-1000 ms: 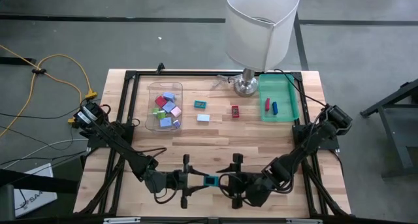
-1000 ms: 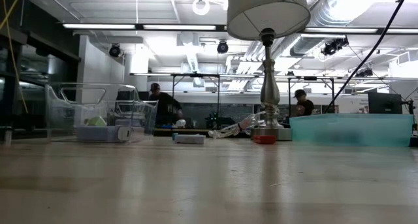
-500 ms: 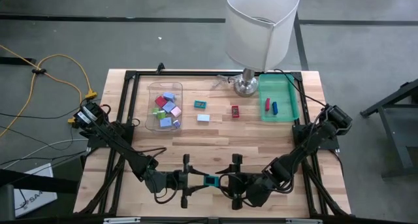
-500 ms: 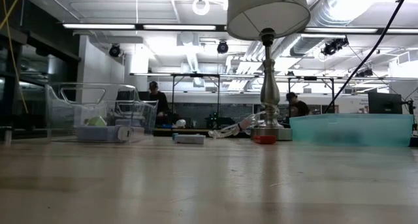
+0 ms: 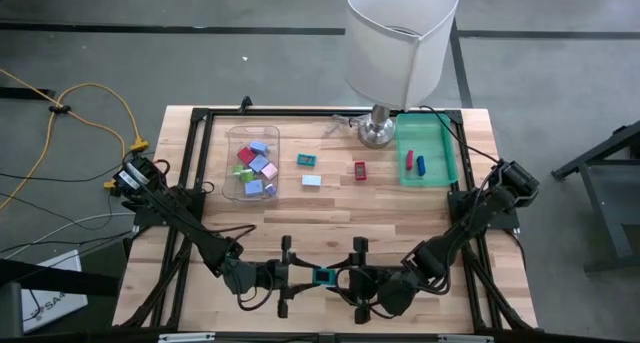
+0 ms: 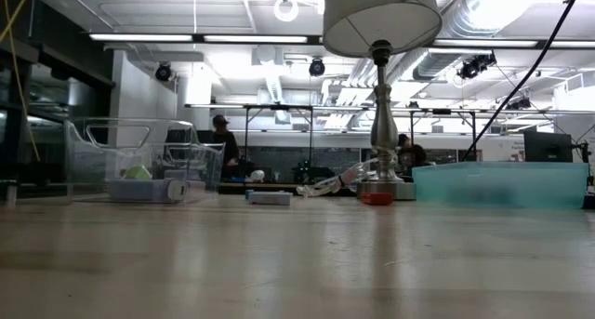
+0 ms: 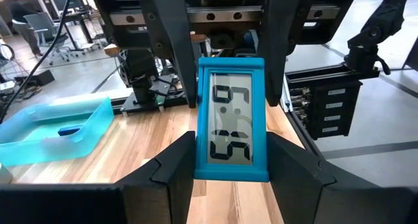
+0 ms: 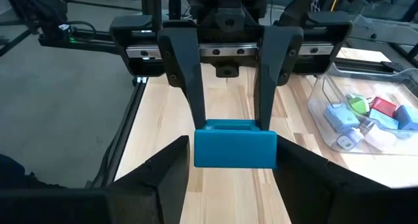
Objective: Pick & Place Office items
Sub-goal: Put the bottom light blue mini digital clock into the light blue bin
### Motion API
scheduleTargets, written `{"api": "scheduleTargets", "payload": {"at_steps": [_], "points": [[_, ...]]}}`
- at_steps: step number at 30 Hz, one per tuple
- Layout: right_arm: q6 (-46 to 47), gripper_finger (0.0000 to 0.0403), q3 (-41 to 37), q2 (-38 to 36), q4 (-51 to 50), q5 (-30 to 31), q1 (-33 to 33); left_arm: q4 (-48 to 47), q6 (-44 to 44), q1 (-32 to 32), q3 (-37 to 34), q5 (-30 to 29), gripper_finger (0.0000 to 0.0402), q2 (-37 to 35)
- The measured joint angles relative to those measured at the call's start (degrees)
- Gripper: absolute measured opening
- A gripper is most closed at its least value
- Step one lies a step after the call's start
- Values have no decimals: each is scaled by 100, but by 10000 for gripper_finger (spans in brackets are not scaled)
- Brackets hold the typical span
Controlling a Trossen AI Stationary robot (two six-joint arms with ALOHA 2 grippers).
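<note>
- Left gripper (image 5: 300, 276) at near table edge, centre — fingers clamped on teal clock (image 5: 322, 276), a small blue-framed piece with LCD digits facing the left wrist cam (image 7: 231, 126).
- Right gripper (image 5: 345, 277) facing it from opposite side, fingers also closed on same clock; plain blue back seen in right wrist view (image 8: 235, 147). Clock held between both grippers, well above wooden table (image 5: 400, 218).
- Clear bin (image 5: 233, 143) at far left of table: holds several light blue, red, pink, green bits (image 5: 255, 166).
- Loose on table betw. bin and lamp base: teal piece (image 5: 307, 160), light blue block (image 5: 311, 180), red piece (image 5: 360, 170) — all apart from each other.
- Green tray (image 5: 443, 148) at far right, beside lamp (image 5: 400, 43): contains red bit (image 5: 409, 160) and dark blue bit (image 5: 421, 165), side by side.
- Low view: bin (image 6: 139, 161), tray (image 6: 502, 184), lamp stem visible; grippers not seen there.
- Bkgd: two persons (image 6: 223, 142) in room beyond table.
</note>
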Motion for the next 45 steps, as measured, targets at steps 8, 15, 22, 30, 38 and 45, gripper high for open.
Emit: {"api": "scheduleTargets", "payload": {"at_steps": [8, 15, 22, 30, 38, 45], "points": [[0, 196, 0, 0, 0, 2, 0, 0, 1, 0, 0, 17, 161, 0], [1, 192, 0, 0, 13, 4, -2, 0, 1, 0, 0, 19, 161, 0], [-14, 153, 0, 0, 42, 38, -2, 2, 19, 0, 0, 20, 161, 0], [2, 159, 0, 0, 42, 28, -2, 2, 18, 0, 0, 20, 161, 0], [4, 146, 0, 0, 42, 24, -2, -7, 15, -2, 0, 17, 162, 0], [39, 147, 0, 2, 46, -22, -2, -23, 89, 0, 0, 33, 200, 0]]}}
